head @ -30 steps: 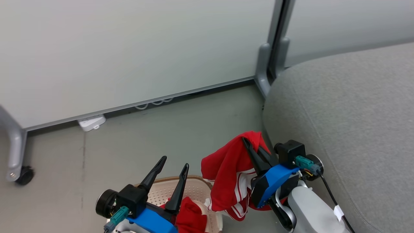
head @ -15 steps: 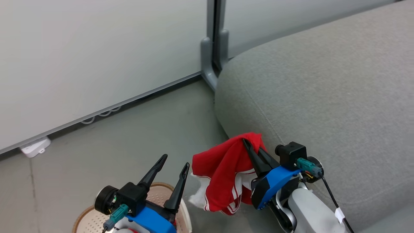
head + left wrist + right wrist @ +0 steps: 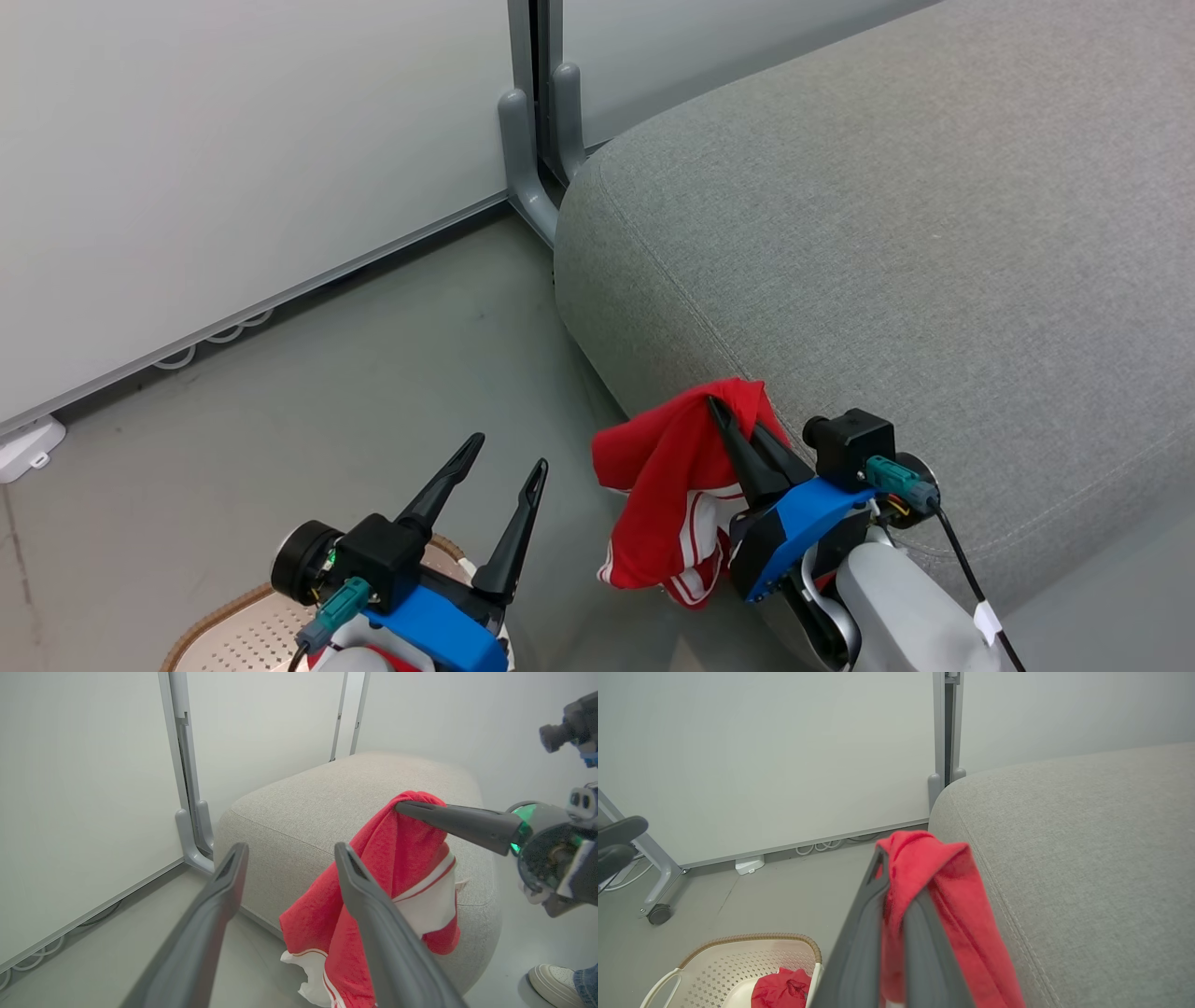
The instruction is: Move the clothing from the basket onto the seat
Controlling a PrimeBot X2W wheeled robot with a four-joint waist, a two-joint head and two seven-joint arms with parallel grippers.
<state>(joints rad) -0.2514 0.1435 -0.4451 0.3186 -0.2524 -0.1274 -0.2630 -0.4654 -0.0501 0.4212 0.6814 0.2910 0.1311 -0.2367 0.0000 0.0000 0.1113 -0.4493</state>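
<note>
Striped red garment [image 3: 658, 504]: soft, light, limp. Bunched top fold pinched in the right claw [image 3: 728, 415], the rest hanging just beside the seat [image 3: 887, 233] edge; judged a secure hold. Left claw [image 3: 509, 451] spread, empty. Another red piece [image 3: 782, 989] lies in the basket [image 3: 738, 952]

Two grippers: left gripper [image 3: 509, 451], right gripper [image 3: 730, 418]. Two red garments: a striped garment [image 3: 667, 485] at the near edge of the one seat [image 3: 887, 233], a plain garment [image 3: 782, 989] in the one basket [image 3: 752, 940]. One shoe [image 3: 551, 982] on the floor; one castor [image 3: 658, 914] by the wall.
</note>
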